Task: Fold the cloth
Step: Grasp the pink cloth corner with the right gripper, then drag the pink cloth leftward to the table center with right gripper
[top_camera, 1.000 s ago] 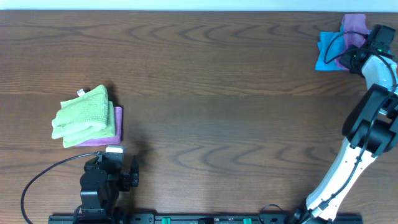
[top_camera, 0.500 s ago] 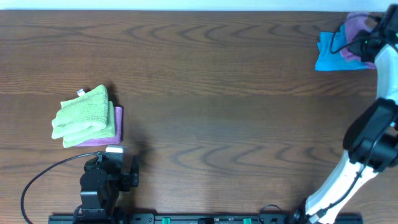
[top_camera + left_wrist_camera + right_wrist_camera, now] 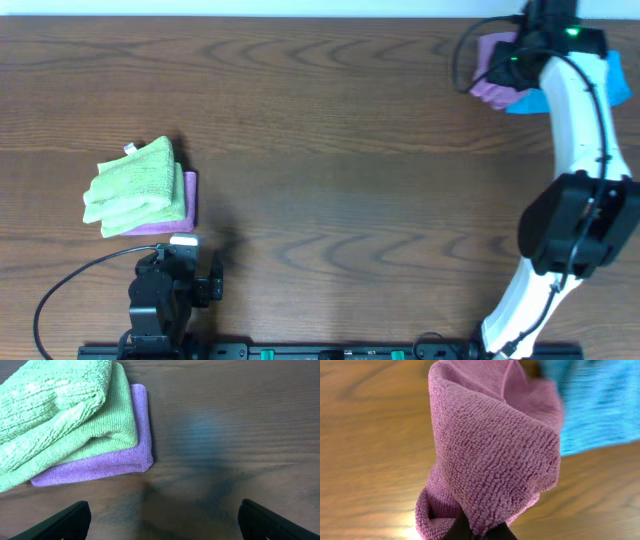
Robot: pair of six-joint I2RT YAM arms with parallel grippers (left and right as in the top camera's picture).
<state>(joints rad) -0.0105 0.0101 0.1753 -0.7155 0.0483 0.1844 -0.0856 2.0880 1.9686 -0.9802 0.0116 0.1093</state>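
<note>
Since half a second ago the right arm (image 3: 575, 110) has swung in from the table's right edge toward the left, and the cloth (image 3: 492, 75) has come with it, lifted off the blue cloth (image 3: 527, 102) it lay against. The cloth now sits at the far right of the table (image 3: 330, 150), bunched, partly over bare wood and still overlapping the blue one's edge.

The right gripper (image 3: 477, 532) is pinched shut on a fold of it. In the wrist view the looped magenta terry rises away from the fingers as a thick, soft hump, so it has no clear long axis yet. Open wood lies to its left and toward the robot, which is probably where it needs spreading flat. The right arm is the near one by far.

The left gripper (image 3: 165, 520) rests well apart at the near left, fingers wide open and empty, just short of a lime-green cloth (image 3: 135, 185) folded on a flat lilac cloth (image 3: 100, 465). A small white tag shows at the lime-green cloth's edge.
</note>
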